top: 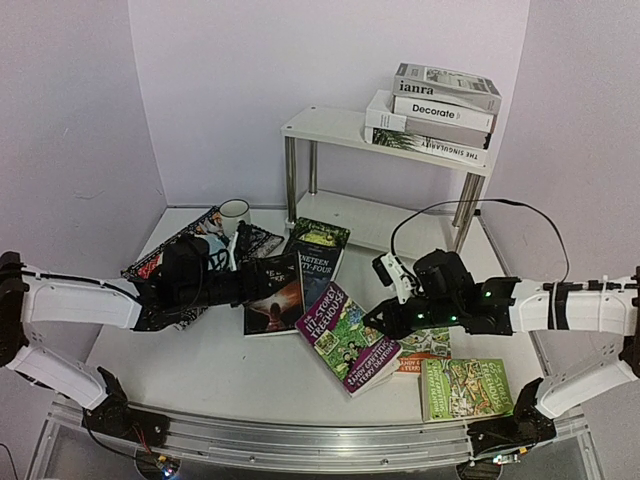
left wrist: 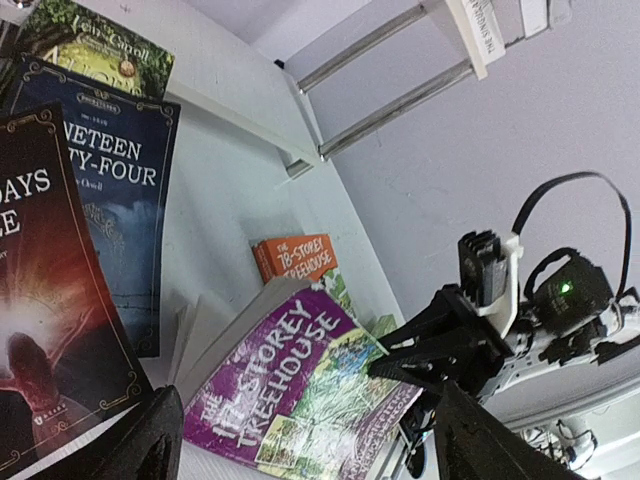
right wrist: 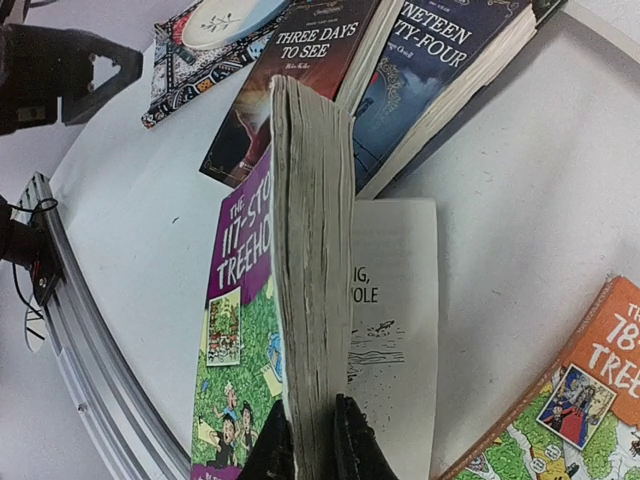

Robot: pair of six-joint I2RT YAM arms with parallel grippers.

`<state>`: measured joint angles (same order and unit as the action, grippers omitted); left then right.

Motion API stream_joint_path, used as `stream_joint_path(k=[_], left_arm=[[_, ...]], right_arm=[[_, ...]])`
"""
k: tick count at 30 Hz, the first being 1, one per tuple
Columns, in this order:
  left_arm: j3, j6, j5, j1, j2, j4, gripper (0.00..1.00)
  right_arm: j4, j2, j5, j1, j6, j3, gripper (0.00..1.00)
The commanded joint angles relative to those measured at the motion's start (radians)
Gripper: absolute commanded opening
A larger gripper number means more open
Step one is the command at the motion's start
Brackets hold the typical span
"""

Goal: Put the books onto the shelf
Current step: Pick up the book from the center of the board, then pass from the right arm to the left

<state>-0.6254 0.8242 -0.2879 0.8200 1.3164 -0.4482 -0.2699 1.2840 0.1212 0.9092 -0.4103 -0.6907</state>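
**While the right fingers pinch a purple paperback, the left fingers stand wide**

Where loose books lie scattered on the surface (top: 200, 370), the right fingers (top: 385, 318) are closed narrow on the page edges of the purple Treehouse paperback (top: 345, 335), its pages partly raised and its cover splayed aside; the left fingers (top: 250, 283) are spread wide and hold nothing, poised by the dark novel (top: 272, 305); a blue novel (top: 318, 268) lies just beside that one, a green-covered book (top: 322, 233) behind it; an orange Treehouse book (top: 425, 350) sits partly under the right arm, and a green Treehouse book (top: 465, 388) lies nearer the front edge; the white shelf (top: 330, 125) stands at the back, with a stack of large books (top: 440, 110) on its top board.
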Motion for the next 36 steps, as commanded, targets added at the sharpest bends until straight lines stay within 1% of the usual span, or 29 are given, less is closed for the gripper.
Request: stream_joint_path(k=[1, 2, 3, 6, 8, 11, 14, 19, 23, 25, 29, 34, 36], left_arm=[[-0.011, -0.056, -0.059, -0.079, -0.059, 0.027, 0.93], [-0.015, -0.056, -0.093, -0.106, -0.055, 0.032, 0.97], [-0.022, -0.059, -0.124, -0.13, -0.05, 0.036, 0.99], [-0.046, -0.091, -0.184, -0.172, -0.027, 0.046, 1.0], [-0.077, -0.144, -0.211, -0.183, -0.01, 0.063, 1.0], [-0.117, -0.219, -0.246, -0.188, 0.037, 0.089, 1.0], [-0.158, -0.259, -0.322, -0.188, 0.097, 0.092, 1.0], [-0.185, -0.24, -0.455, -0.188, 0.217, 0.092, 0.99], [-0.168, -0.23, -0.53, -0.188, 0.249, 0.092, 0.97], [-0.156, -0.252, -0.578, -0.188, 0.262, 0.092, 1.0], [-0.155, -0.27, -0.658, -0.188, 0.317, 0.092, 1.0], [-0.16, -0.255, -0.688, -0.186, 0.368, 0.092, 1.0], [-0.161, -0.244, -0.694, -0.186, 0.384, 0.092, 0.98]], right_arm=[[-0.092, -0.045, 0.052, 0.001, 0.068, -0.064, 0.0], [-0.094, -0.044, 0.059, 0.001, 0.07, -0.07, 0.0], [-0.097, -0.044, 0.065, 0.0, 0.071, -0.075, 0.0], [-0.11, -0.039, 0.082, 0.001, 0.072, -0.088, 0.0], [-0.11, -0.035, 0.094, 0.002, 0.074, -0.097, 0.0], [-0.112, -0.031, 0.108, 0.001, 0.068, -0.105, 0.0], [-0.118, -0.031, 0.11, 0.0, 0.055, -0.111, 0.0], [-0.119, -0.023, 0.102, 0.0, 0.038, -0.125, 0.0], [-0.129, -0.011, 0.096, 0.001, 0.028, -0.124, 0.0], [-0.142, -0.004, 0.106, 0.001, 0.022, -0.124, 0.0], [-0.156, 0.014, 0.132, 0.0, 0.016, -0.138, 0.0], [-0.163, 0.031, 0.138, 0.001, 0.007, -0.156, 0.0], [-0.165, 0.039, 0.134, 0.0, 0.007, -0.165, 0.0]])
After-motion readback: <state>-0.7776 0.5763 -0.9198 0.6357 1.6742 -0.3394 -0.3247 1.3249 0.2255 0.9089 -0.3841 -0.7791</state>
